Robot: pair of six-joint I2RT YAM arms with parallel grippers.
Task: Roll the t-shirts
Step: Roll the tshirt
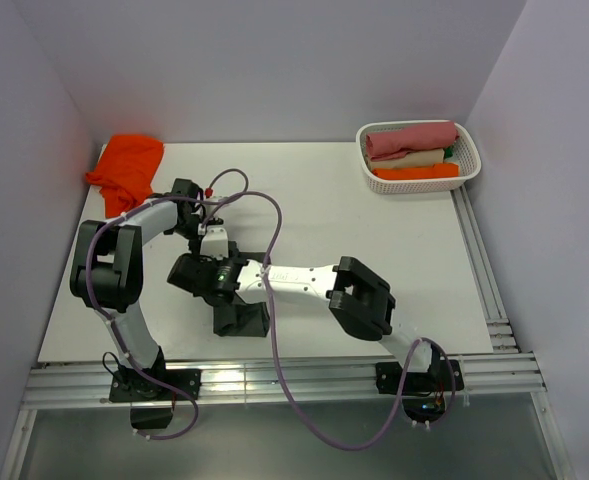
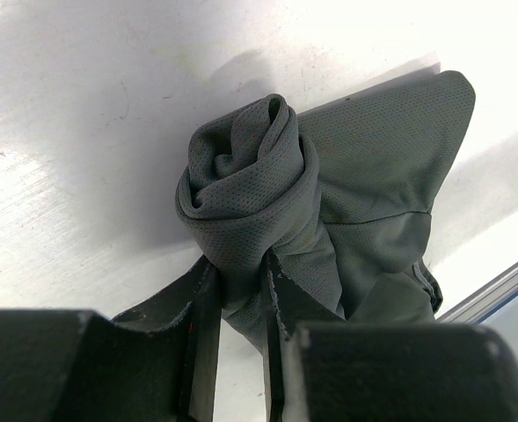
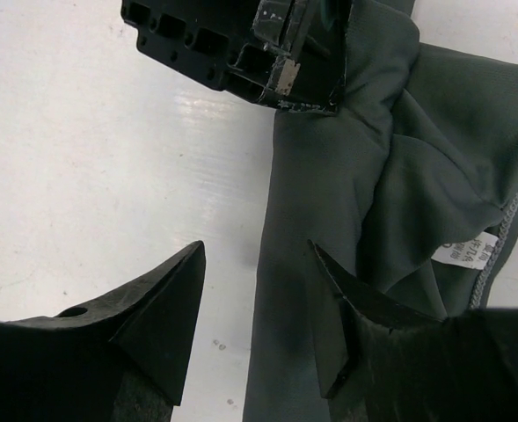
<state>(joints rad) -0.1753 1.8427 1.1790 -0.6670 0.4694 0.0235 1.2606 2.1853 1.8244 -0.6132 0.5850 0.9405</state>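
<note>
**Grip on the rolled end of the charcoal-grey t-shirt**

Left gripper (image 2: 239, 330): I read its fingers (image 2: 201, 338) as pressed together on the charcoal-grey t-shirt (image 2: 250, 193), pinching cloth just below a tight spiral roll. The rest of the garment spreads flat to the right of the roll, on the white table (image 1: 374, 240). A metal rail (image 2: 496, 290) shows at the near edge.

Right gripper (image 3: 257, 255): I see its jaws half open and holding nothing. One finger is over bare table and the other over a flat grey strip of the same shirt. I cannot tell whether they touch the cloth. A white label (image 3: 459, 251) shows by the hem, and the left gripper's body fills the top of this view.

Farther out, the orange-red t-shirt (image 1: 129, 165) lies crumpled in the table's far left corner, right beside one of the arms. A white basket (image 1: 474, 150) in the far right corner holds rolled cloths.
</note>
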